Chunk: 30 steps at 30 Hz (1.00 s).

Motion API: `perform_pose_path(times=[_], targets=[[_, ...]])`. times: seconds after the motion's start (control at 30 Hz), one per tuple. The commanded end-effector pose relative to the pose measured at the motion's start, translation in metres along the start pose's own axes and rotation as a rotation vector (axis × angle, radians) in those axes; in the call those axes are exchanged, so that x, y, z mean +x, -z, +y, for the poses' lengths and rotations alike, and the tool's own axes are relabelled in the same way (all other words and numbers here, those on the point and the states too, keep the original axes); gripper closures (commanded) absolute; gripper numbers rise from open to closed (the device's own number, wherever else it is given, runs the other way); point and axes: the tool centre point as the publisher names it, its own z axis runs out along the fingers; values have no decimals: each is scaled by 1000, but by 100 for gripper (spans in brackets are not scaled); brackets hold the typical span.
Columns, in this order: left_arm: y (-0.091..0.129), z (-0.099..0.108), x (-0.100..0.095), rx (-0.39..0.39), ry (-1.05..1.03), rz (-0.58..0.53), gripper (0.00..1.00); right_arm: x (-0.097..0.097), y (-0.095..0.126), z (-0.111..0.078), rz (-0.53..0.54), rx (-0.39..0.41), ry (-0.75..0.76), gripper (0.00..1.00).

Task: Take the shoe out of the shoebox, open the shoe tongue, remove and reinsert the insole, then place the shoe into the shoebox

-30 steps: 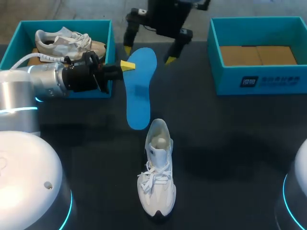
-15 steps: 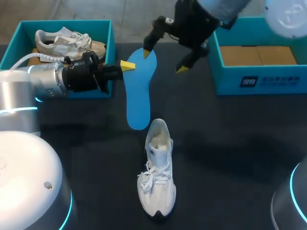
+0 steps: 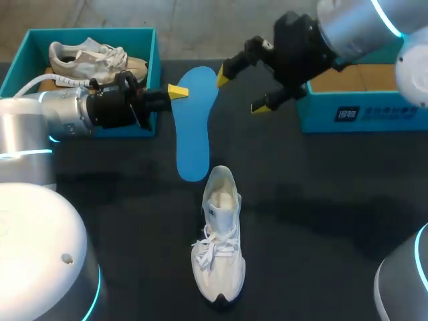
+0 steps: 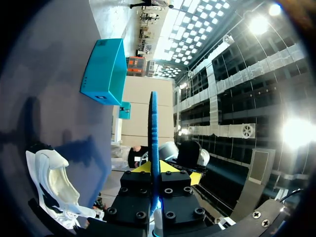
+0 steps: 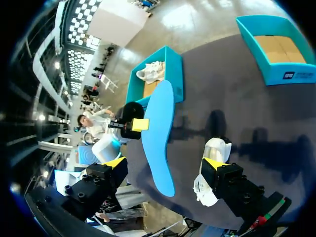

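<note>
Left gripper (image 3: 178, 91): mine, at the far left of the table (image 3: 321, 221). Its fingers were clamped on the long edge of the blue insole (image 3: 194, 134), a yellow tip on each face.

Insole: held in that grip and running far to near, its near end just beyond the shoe's heel. I could not tell whether that end touched the table.

Right gripper (image 3: 243, 91): mine, in the air just right of the insole's far end, fingers spread wide and holding nothing.

Shoe (image 3: 219, 234): white, upright on the table near the middle, toe towards me.

Left shoebox (image 3: 87, 31): teal, far left, with a second shoe (image 3: 93, 59) inside.

Right shoebox (image 3: 374, 112): teal, far right, brown cardboard on its floor.
</note>
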Motion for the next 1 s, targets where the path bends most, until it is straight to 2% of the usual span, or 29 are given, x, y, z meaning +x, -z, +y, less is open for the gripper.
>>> perform_pose_path(times=[0.03, 0.47, 1.0], targets=[[0, 0, 1, -1, 1, -5, 100, -10, -5, 0, 609, -3, -2, 0], [0, 0, 1, -1, 1, -5, 100, -24, -2, 10, 723, -5, 30, 0], [0, 0, 1, -1, 1, -5, 100, -23, 1, 17, 700, 13, 41, 0]])
